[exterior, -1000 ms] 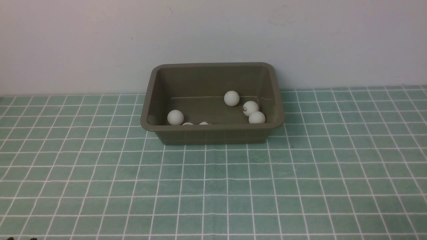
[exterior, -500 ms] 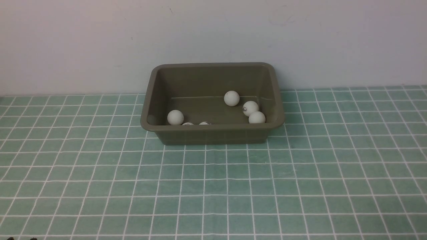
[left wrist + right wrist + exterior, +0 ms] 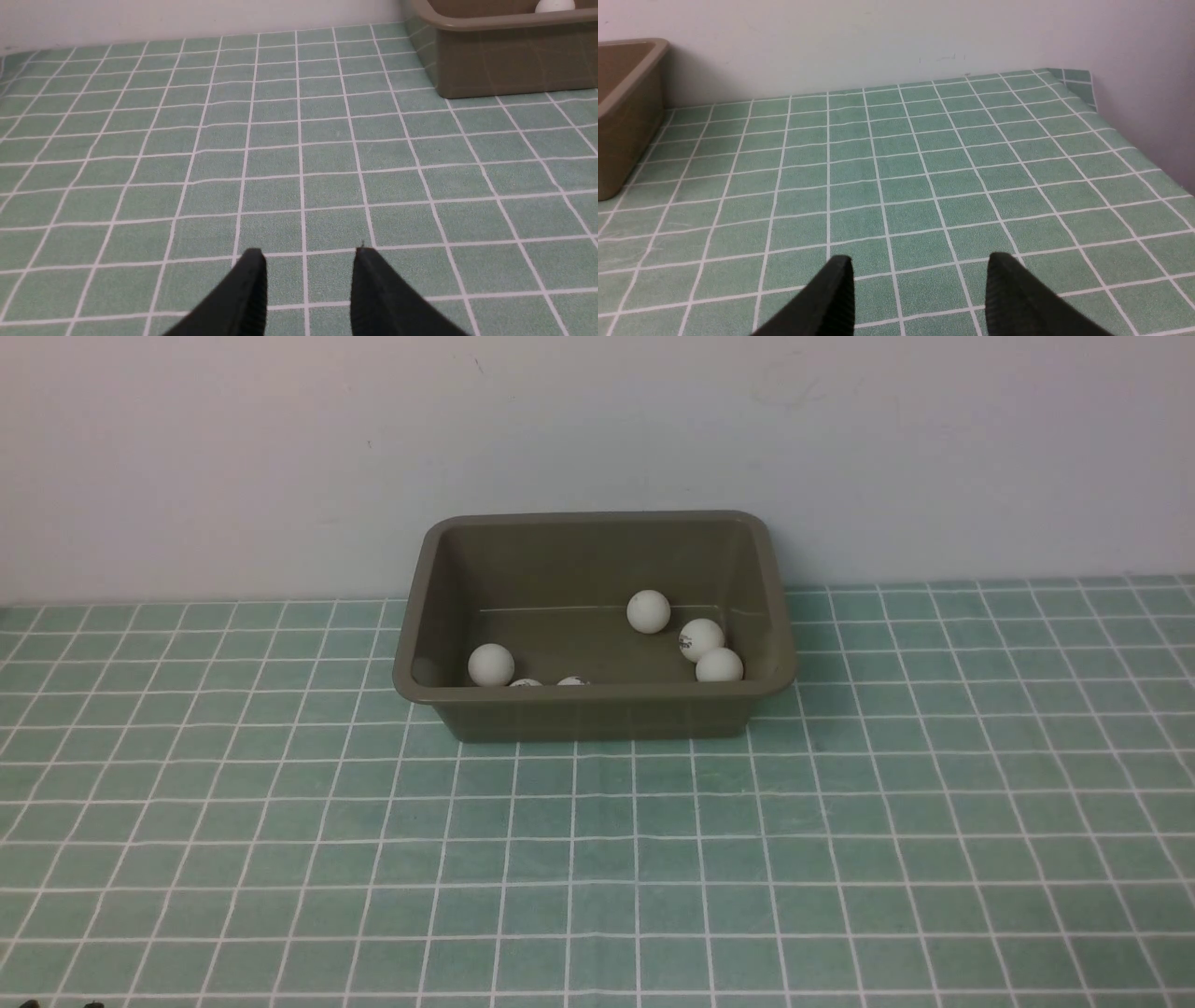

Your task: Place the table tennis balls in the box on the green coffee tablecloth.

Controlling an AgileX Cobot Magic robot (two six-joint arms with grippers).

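Nothing shifted over the last second. The small matte white table tennis balls (image 3: 648,611) lay in the olive-brown plastic box (image 3: 597,717) on the pale green gridded tablecloth (image 3: 597,859); none outside. Left gripper (image 3: 308,280) and right gripper (image 3: 920,289) stood parted, empty. Task judged complete.

The green coffee tablecloth (image 3: 299,140) under the left gripper (image 3: 308,261) looks like matt, finely grained cloth with a thin white printed grid. Ahead of that claw, the box (image 3: 504,65) is smooth olive-brown plastic with a faint sheen. The table tennis balls (image 3: 648,611) look matt white. The gripper fingers (image 3: 831,298) are matt black, ribbed inside.
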